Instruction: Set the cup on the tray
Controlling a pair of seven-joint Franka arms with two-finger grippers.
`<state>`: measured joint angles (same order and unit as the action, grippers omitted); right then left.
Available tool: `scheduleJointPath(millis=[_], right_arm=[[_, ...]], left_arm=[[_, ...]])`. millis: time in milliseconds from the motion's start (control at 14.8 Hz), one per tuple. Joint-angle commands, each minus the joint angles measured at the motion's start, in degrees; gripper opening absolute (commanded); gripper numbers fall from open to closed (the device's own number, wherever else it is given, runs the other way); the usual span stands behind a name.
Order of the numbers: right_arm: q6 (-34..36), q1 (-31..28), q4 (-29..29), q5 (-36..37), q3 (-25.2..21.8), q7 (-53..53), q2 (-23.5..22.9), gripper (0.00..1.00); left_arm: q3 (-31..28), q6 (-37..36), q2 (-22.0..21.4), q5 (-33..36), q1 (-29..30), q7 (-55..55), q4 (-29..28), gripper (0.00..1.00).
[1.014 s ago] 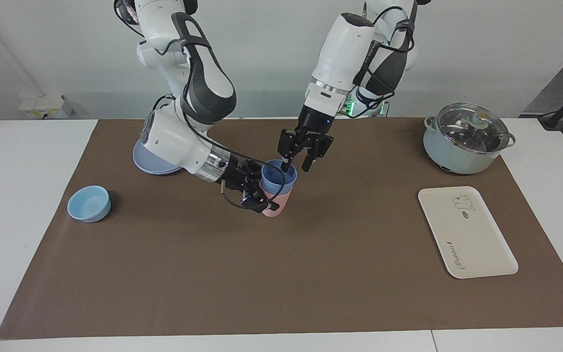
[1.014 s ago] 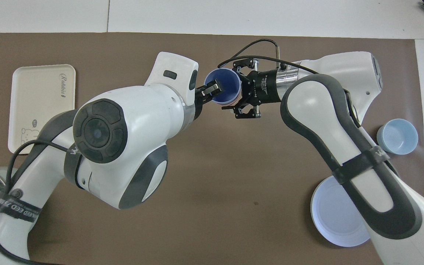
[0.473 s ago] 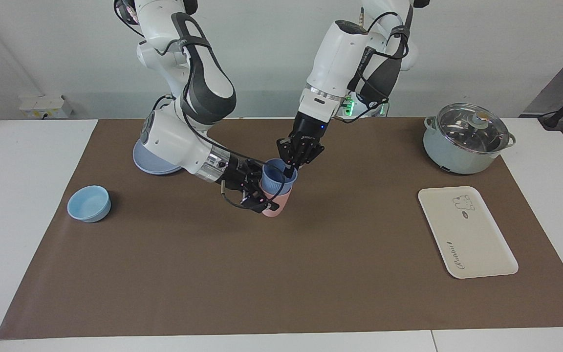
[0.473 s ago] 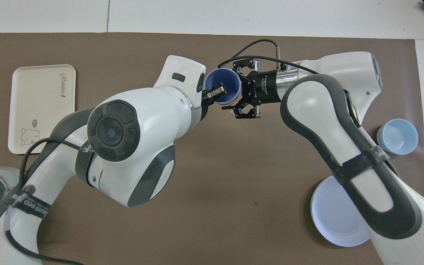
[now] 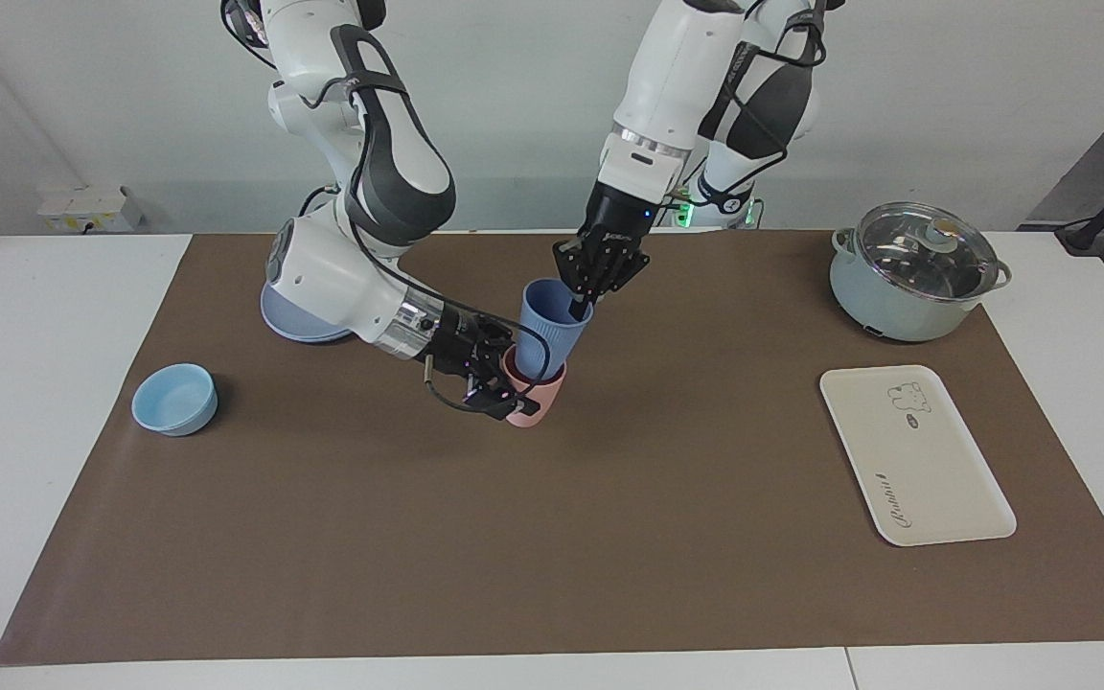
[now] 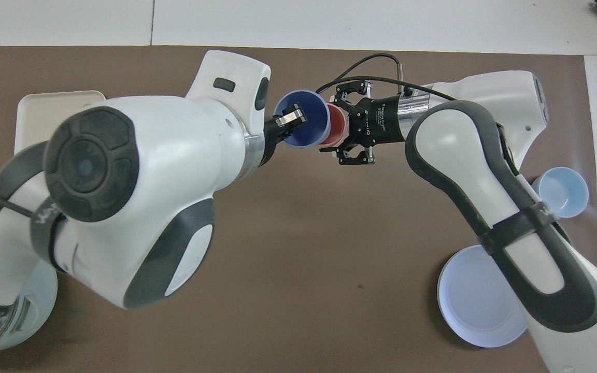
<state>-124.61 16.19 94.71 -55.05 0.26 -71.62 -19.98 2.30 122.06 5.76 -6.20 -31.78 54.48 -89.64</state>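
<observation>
Toward the right arm's end of the table, a light-blue bowl [image 5: 174, 399] sits alone on the brown mat [image 5: 514, 537]. A round blue plate [image 5: 282, 324] lies nearer to the robots, partly hidden by the right arm. Next along, mid-table, the right gripper [image 5: 512, 379] comes in at a slant and is holding the pink tumbler [image 5: 539, 401], keeping it well off the mat. The cup [image 5: 544, 331] stands in that tumbler, raised about halfway out and tilted a little. The left gripper [image 5: 579, 301] is over it, pinching the rim with one finger inside and one outside. At the left arm's end, well apart from the cups, are a lidded pot [image 5: 916, 273] near the robots and, farther from them, the tray [image 5: 916, 455], with nothing on it. The step in hand looks like separating the nested cups. To do it well, the pull should run straight up the tumbler's axis, because a slanted draw would likely wedge the tapered walls or drag the pink one along. The right gripper should hold firm until the cup's base is clearly above the pink rim. A rim pinch is a thin hold, so the carry across to the tray wants to be slow and level, ending with the cup set down upright on the flat middle.
</observation>
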Motion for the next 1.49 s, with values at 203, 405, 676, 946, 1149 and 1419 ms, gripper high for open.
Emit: scheduleJointPath(millis=[203, 405, 676, 946, 1149, 1419], right_arm=[[2.79, -7.99, 3.64, -1.03, 0.35, 0.08, 1.87, 0.00], [4.63, -12.91, 4.17, -1.03, 0.26, 0.25, -0.14, 0.00], [5.95, -20.47, 4.00, -1.03, 0.26, 0.60, -4.17, 0.00], [5.87, -25.24, 3.47, -1.29, 0.26, 6.67, -7.96, 0.00], [4.29, -26.73, 4.34, -1.46, 0.18, 7.02, -8.50, 0.00], [0.42, -28.22, 8.03, -1.47, 0.18, 7.89, -7.62, 0.00]], left_arm=[[0.25, -12.28, -5.94, 0.23, 13.29, -12.78, -0.79, 0.00], [0.25, -10.54, -9.62, -1.78, 24.71, -25.08, -8.68, 0.00], [0.25, 1.39, -11.66, -5.13, 39.57, -41.70, -21.26, 0.00], [0.16, 10.10, -2.27, -10.57, 45.75, -45.94, -22.15, 0.00], [0.16, 18.64, -1.54, -10.85, 46.45, -49.97, -28.73, 0.00], [0.16, 20.58, -1.28, -10.93, 47.33, -57.54, -33.84, 0.00]])
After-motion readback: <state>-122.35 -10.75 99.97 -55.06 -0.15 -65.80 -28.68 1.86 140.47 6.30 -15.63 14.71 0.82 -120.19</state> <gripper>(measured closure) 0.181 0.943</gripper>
